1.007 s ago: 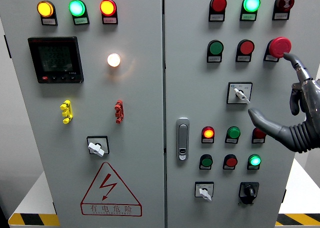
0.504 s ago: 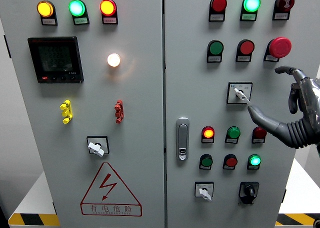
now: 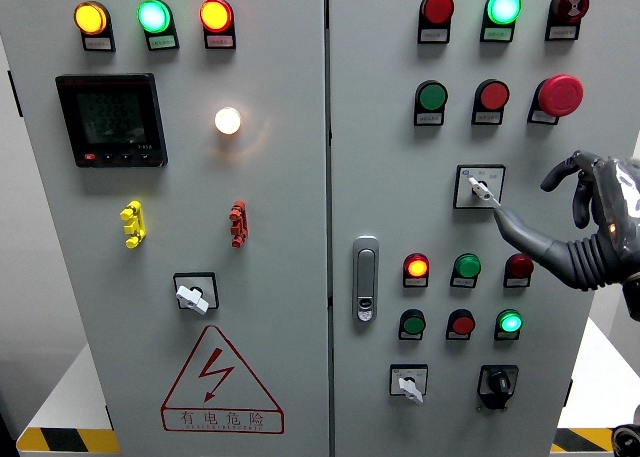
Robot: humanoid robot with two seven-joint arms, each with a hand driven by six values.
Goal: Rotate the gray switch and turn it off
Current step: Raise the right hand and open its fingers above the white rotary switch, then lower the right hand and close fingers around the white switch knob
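Observation:
The gray rotary switch (image 3: 480, 187) sits on the right cabinet door, its white lever pointing down and to the right. My right hand (image 3: 522, 199) comes in from the right edge beside it. The thumb (image 3: 520, 233) stretches left, its tip at the lower end of the lever, touching or almost touching it. The other fingers (image 3: 575, 172) are bent and hang to the right of the switch, apart from it. The hand holds nothing. The left hand is out of view.
A red mushroom button (image 3: 559, 94) sits above the hand, and red and green lamps (image 3: 466, 268) lie below the switch. Two similar gray switches (image 3: 193, 295) (image 3: 408, 382), a black selector (image 3: 497, 382) and the door handle (image 3: 366, 278) are also on the panel.
The index finger has dropped away from the red mushroom button and curled in. The thumb has risen from below the switch to the lever's lower end. The lever has not turned.

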